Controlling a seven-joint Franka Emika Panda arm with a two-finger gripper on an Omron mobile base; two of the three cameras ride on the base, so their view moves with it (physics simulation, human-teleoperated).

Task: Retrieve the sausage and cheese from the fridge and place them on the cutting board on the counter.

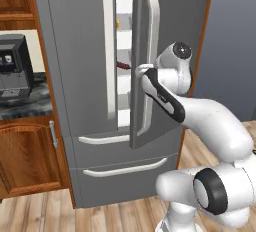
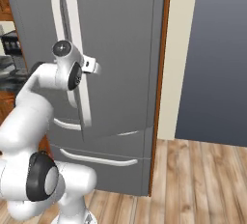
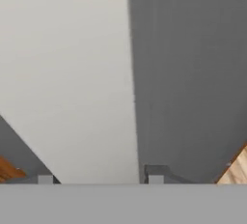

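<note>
Left base view: the fridge (image 1: 90,101) stands tall and grey, its right upper door (image 1: 137,61) swung partly out, edge-on to the camera, leaving a narrow gap onto white interior shelves (image 1: 124,51). In that gap, at mid-height, a short dark red-brown bit shows, the sausage (image 1: 123,65); its long axis runs roughly level, pointing out toward the door opening. Only its end is visible; the rest is hidden behind the door edge. Higher in the gap, a small yellow-orange speck sits on an upper shelf, the cheese (image 1: 118,23); too small to tell its shape or facing.

The end effector (image 1: 141,69) sits at the door's long white handle (image 1: 151,51), just right of the sausage and at about the same height, well below the cheese. Whether it touches the handle I cannot tell.

Hand view: two grey finger tips (image 3: 155,172) stand apart at the bottom, the handle between them; a pale surface on the left, grey panel on the right. Jaws part-open, around the handle.

Left of the fridge, a dark marbled table (image 1: 25,103) over reddish-brown cabinets (image 1: 30,156) carries a dark appliance (image 1: 15,68).
</note>
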